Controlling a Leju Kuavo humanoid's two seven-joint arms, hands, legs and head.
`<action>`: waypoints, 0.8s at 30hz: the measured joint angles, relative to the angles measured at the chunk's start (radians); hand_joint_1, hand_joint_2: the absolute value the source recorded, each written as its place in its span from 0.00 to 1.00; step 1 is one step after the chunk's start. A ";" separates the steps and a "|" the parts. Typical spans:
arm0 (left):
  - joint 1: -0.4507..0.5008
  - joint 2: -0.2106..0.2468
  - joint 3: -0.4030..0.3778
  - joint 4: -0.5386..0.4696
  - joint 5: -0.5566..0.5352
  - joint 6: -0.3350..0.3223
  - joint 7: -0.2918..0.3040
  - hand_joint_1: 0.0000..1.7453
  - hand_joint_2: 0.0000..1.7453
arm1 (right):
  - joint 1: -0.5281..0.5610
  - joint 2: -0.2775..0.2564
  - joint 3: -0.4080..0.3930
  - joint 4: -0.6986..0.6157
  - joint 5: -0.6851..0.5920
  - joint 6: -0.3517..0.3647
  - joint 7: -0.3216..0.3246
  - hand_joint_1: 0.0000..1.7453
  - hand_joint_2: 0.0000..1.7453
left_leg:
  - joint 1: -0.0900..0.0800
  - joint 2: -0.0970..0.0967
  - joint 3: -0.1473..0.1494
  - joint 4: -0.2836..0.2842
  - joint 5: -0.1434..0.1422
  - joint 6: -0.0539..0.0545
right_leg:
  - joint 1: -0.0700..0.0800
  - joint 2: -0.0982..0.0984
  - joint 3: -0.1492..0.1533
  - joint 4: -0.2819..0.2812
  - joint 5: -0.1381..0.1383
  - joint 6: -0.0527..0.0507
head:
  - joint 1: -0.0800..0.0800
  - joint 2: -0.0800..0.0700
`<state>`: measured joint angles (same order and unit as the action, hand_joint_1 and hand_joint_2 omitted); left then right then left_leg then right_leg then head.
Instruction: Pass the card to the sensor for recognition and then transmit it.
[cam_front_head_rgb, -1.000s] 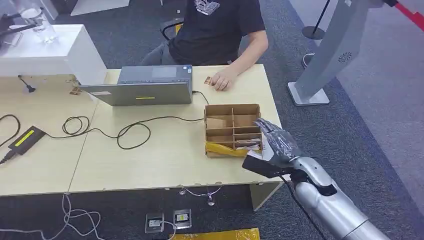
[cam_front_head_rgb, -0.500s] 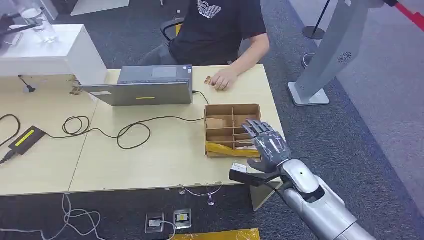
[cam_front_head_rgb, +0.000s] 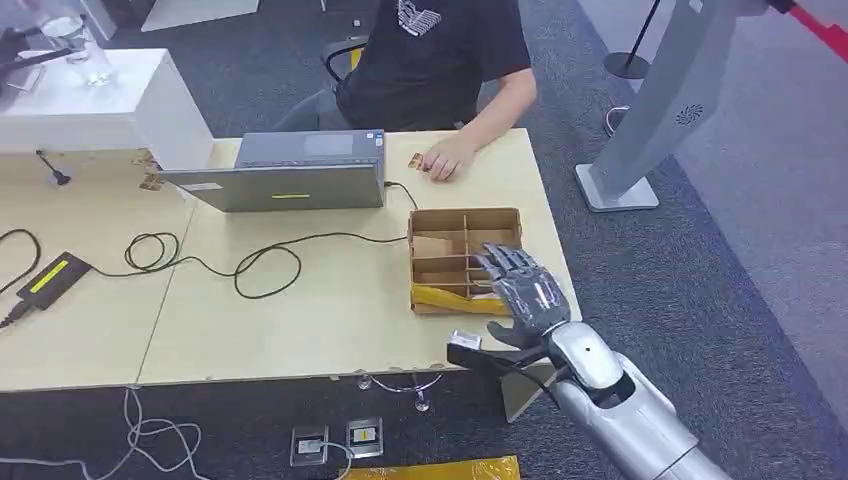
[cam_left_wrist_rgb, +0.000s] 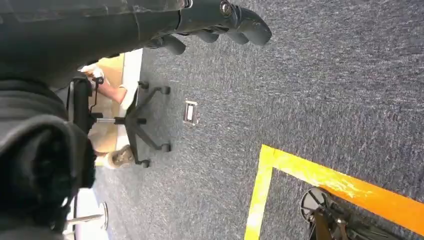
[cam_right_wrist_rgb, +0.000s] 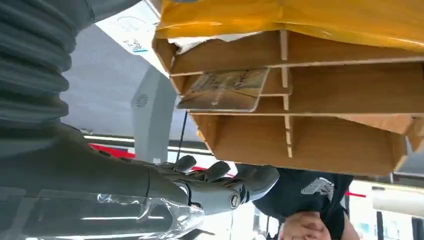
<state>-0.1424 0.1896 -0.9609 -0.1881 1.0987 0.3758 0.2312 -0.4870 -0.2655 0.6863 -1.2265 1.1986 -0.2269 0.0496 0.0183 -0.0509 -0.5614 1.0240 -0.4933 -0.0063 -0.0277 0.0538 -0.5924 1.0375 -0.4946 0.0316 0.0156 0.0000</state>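
Just ahead of the empty, spread right robot hand (cam_front_head_rgb: 522, 290), the card (cam_right_wrist_rgb: 222, 89) lies flat in the divided box (cam_front_head_rgb: 465, 222): thin, stiff, light, best pinched by its edge.

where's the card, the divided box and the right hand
card (cam_right_wrist_rgb: 222, 90), right wrist view, middle of its printed face
divided box (cam_front_head_rgb: 465, 214), head view, far cardboard rim
right hand (cam_front_head_rgb: 525, 295), head view, back of the hand
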 joint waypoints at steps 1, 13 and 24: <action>0.000 0.000 0.000 0.000 0.000 0.000 0.000 0.00 0.00 | 0.003 0.000 -0.007 -0.009 0.006 0.023 0.009 0.00 1.00 | 0.000 0.000 0.000 0.000 0.000 0.000 | 0.000 0.000 0.000 0.000 0.000 0.000 | 0.000 0.000; 0.000 0.001 0.000 0.000 0.003 -0.011 0.000 0.00 0.00 | 0.021 0.000 -0.090 -0.106 -0.077 0.149 0.023 0.00 1.00 | 0.000 0.000 0.000 0.000 0.000 0.000 | 0.000 0.000 0.000 0.000 0.000 0.000 | 0.000 0.000; -0.001 0.004 0.000 0.000 0.004 -0.022 -0.010 0.00 0.00 | 0.021 0.006 -0.138 -0.127 -0.068 0.145 0.052 0.00 1.00 | 0.000 0.000 0.000 0.000 0.000 0.000 | 0.000 0.000 0.000 0.000 0.000 0.000 | 0.000 0.000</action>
<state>-0.1429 0.1934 -0.9613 -0.1881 1.1025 0.3533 0.2216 -0.4665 -0.2598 0.5482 -1.3539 1.1311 -0.0816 0.1014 0.0183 -0.0507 -0.5616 1.0240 -0.4933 -0.0063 -0.0277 0.0539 -0.5923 1.0375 -0.4946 0.0316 0.0156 0.0000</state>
